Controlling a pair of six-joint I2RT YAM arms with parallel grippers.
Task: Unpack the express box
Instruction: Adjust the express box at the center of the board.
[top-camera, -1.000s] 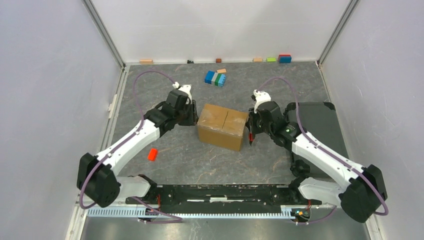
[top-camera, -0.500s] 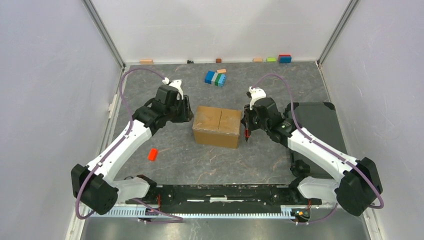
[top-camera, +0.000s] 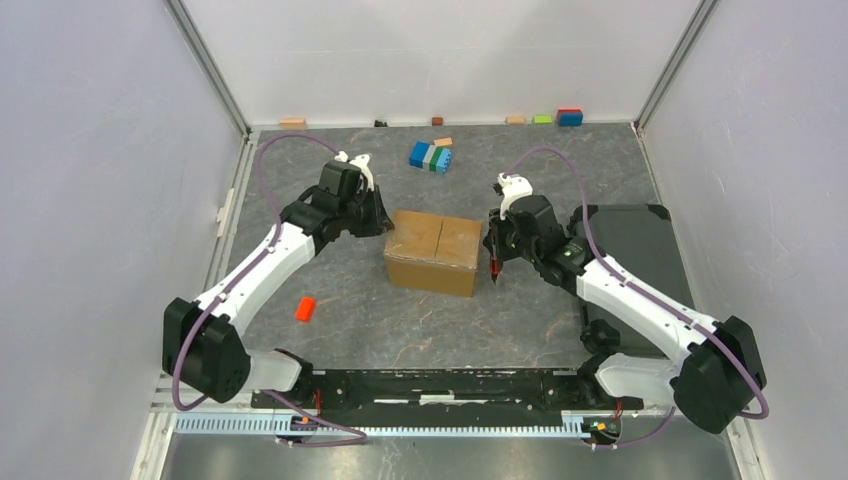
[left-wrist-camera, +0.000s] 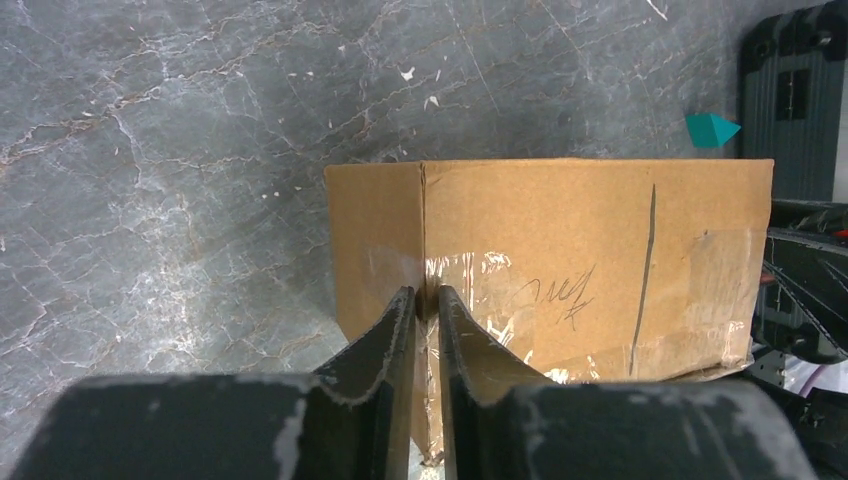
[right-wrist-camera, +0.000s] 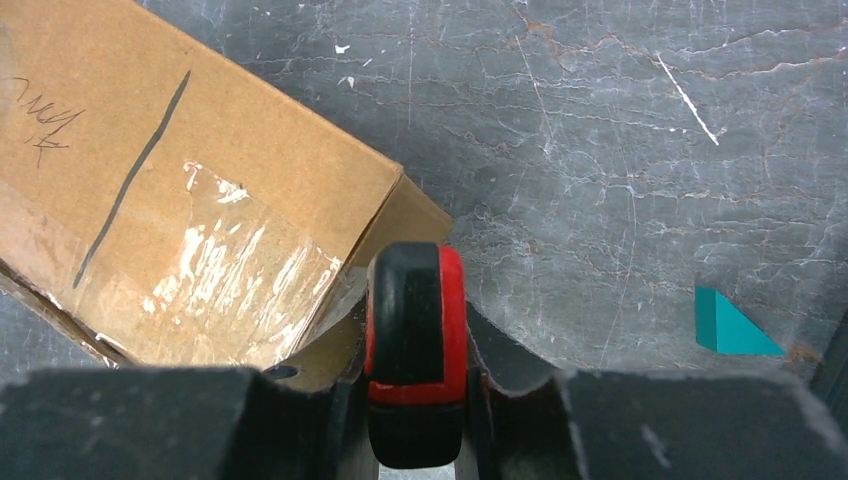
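Starting at the left gripper (left-wrist-camera: 421, 298): fingers (left-wrist-camera: 385, 345) narrowed to a thin slit, astride one end edge of the plain brown cardboard express box (left-wrist-camera: 560, 240), right at the clear tape wrap. Unable to confirm any actual pinch on tape or cardboard. Judged a steadying or tape-picking hold, meant to stop the carton sliding.

Moving to the right gripper (right-wrist-camera: 415, 320): clamped on a red-and-black round-nosed tool (right-wrist-camera: 415, 285), nose set just beside the box's opposite taped end; contact not confirmable. Presumably a cutter, positioned for slitting the tape.

Locating the box midway across the grey marbled tabletop (top-camera: 400, 325), squarely between both grippers, flaps shut and seam taped; judged at the opening stage, nothing unpacked. Noting a flat black tray (top-camera: 640, 235) beneath the right arm, apart from the box.
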